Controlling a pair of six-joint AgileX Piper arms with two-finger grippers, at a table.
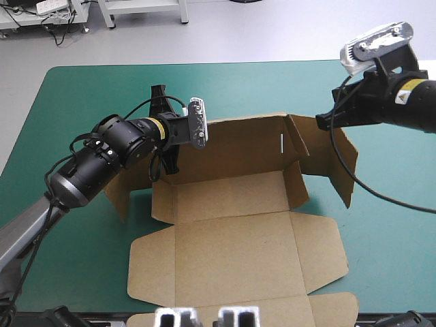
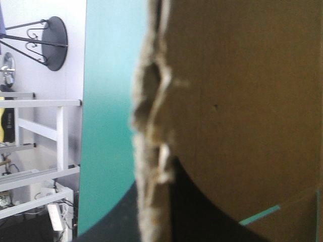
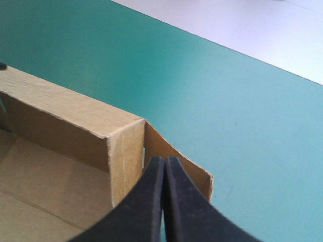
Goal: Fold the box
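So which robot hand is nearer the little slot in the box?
Right. The right gripper sits at the corner beside the slot; the left gripper is at the opposite back corner.

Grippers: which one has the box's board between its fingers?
The left gripper: the box edge runs between its fingers. The right gripper's fingers meet in an arch.
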